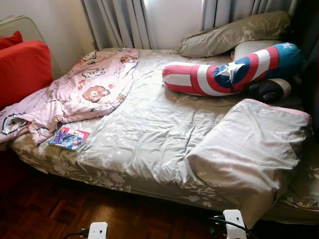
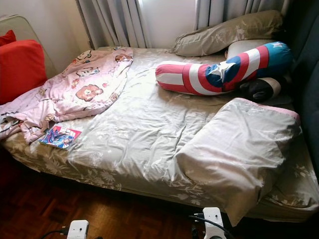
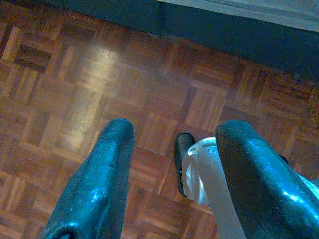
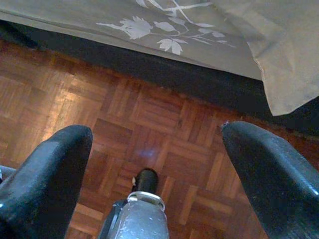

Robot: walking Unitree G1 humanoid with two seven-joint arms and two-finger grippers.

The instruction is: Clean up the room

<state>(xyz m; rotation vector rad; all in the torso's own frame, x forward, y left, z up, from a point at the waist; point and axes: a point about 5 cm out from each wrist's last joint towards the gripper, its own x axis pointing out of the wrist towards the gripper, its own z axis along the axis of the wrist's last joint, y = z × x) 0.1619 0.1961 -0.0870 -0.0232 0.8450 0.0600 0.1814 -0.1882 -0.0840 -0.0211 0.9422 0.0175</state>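
**Messy bed, both hands idle**

Pink blanket [image 1: 79, 89] crumpled on bed [image 1: 149, 129] left side, booklet [image 1: 69, 138] by its edge. Striped bolster [image 1: 224, 72] near pillows. Left hand [image 3: 172, 174] & right hand [image 4: 157, 169] wide apart, empty, over parquet floor [image 3: 75, 89].

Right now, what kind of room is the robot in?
Most likely a bedroom: a bed with a rumpled pink blanket, pillows such as the striped bolster, and curtains behind.
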